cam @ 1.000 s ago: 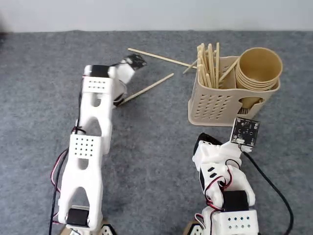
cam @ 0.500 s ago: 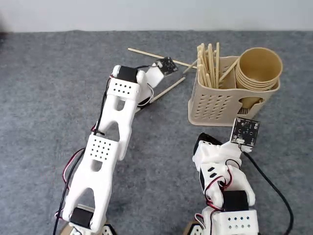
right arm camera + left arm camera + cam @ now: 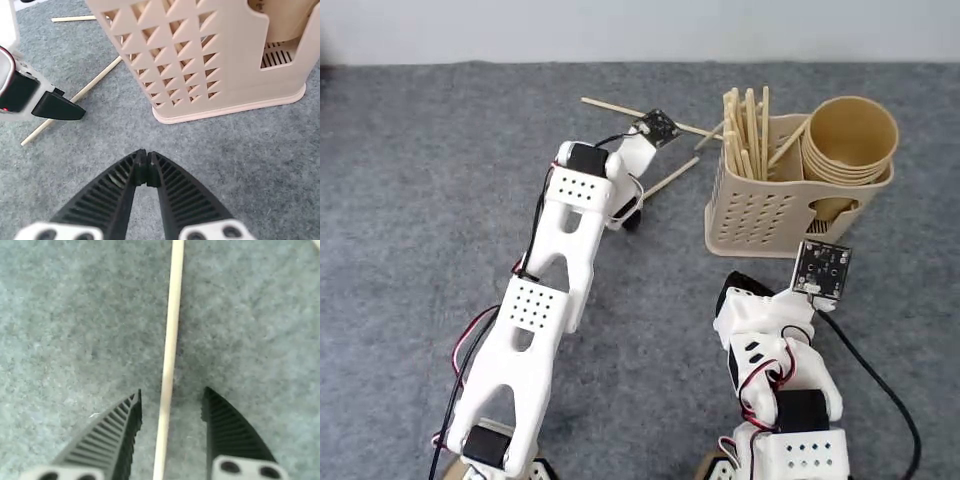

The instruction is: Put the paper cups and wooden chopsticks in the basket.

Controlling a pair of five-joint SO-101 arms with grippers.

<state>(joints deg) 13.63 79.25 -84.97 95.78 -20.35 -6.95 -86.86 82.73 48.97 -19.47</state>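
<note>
Left gripper (image 3: 171,392) stands released, one finger either side of the loose chopstick (image 3: 170,340), seemingly set for a crosswise pinch. The chopstick lies on the mat (image 3: 420,200) at the basket's (image 3: 760,215) nine o'clock, long axis eight-to-two, far tip toward the basket. Right gripper (image 3: 146,155) is clenched on nothing, parked at the basket's six o'clock.

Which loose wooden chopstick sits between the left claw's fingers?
The thin wooden chopstick slanting toward the beige plastic basket; the other chopstick lies farther back, beyond the left claw.
</note>
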